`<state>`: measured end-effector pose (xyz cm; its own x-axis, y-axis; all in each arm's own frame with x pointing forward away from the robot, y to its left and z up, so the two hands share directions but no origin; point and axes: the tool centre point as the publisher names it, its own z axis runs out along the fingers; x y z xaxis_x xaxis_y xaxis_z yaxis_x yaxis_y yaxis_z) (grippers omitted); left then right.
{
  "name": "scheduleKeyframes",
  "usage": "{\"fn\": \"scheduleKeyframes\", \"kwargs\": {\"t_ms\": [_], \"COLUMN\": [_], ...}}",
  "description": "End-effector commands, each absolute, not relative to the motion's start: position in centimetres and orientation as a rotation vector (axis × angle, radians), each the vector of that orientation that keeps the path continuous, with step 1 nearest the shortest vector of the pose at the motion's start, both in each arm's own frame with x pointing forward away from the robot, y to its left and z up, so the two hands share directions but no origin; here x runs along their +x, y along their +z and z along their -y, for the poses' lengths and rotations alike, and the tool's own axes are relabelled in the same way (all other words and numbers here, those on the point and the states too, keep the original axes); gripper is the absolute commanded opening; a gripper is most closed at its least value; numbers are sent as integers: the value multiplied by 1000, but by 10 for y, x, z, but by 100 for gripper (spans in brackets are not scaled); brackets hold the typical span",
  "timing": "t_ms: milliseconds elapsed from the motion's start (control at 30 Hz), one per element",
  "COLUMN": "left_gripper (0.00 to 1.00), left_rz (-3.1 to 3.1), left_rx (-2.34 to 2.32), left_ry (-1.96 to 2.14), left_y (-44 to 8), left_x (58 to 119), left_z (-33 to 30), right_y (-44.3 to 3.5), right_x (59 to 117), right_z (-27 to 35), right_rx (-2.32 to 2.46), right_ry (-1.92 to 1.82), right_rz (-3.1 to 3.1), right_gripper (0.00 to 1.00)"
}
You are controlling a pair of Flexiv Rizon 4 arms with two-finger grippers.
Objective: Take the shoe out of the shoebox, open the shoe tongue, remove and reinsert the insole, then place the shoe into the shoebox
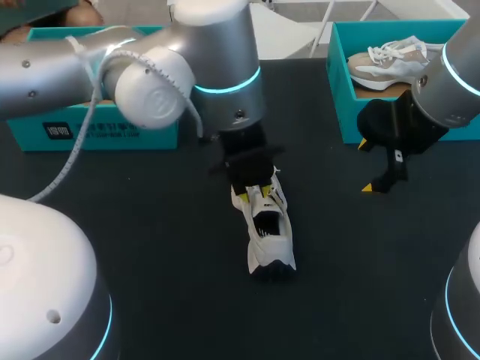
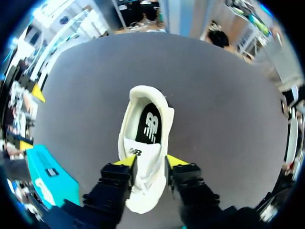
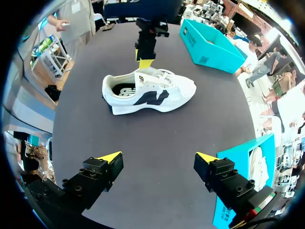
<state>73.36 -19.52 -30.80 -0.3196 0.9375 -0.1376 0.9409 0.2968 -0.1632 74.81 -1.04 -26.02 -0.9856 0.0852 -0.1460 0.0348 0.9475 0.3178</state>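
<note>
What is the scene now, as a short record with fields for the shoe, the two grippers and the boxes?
shoe: white sneaker upright on the black table, outside both boxes, black insole inside
left gripper: shut on the white sneaker at its lace area
right gripper: open, above bare table, holding nothing
boxes: left teal shoebox at the back; right teal shoebox holds a beige sneaker

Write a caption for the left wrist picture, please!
Left tool pinches the white shoe around its middle on the dark table.
</note>
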Motion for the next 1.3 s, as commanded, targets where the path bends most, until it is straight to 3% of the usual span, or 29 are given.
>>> {"fn": "scheduleKeyframes", "kwargs": {"t_ms": [33,700,1067,1300], "left_gripper": [100,100,100,100], "left_rz": [-2878,-2878,-3245,-3255], "left_rx": [1271,1271,499,293], "left_ry": [-475,-475,-391,-405], "left_y": [-310,-310,-277,-277], "left_x": [731,731,727,707], "left_z": [191,191,189,197], "right_y": [-261,-261,-261,-261], "right_x": [749,749,749,749], "right_z": [9,9,9,9], "right_rx": [91,91,91,91], "right_ry": [474,474,474,474], "right_rz": [-2944,-2944,-2944,-2944], "right_gripper": [100,100,100,100]}}
